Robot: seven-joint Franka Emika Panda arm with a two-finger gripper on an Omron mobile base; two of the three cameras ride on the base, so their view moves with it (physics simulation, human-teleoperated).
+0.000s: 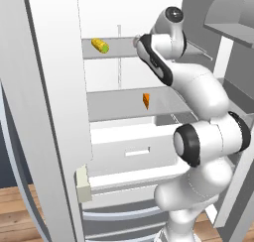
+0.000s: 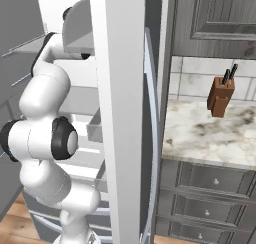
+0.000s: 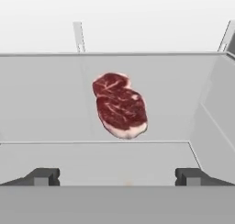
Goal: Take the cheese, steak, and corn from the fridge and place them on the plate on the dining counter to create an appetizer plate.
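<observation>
Inside the fridge (image 1: pixel 124 132), the arm bends up and reaches over the top shelf, gripper (image 3: pixel 117 176) spread wide and empty, fingertips apart from the steak (image 3: pixel 120 105) lying flat on that shelf ahead.

steak (image 3: pixel 120 106): marbled, matt | fridge (image 1: pixel 54 112): smooth white plastic
</observation>
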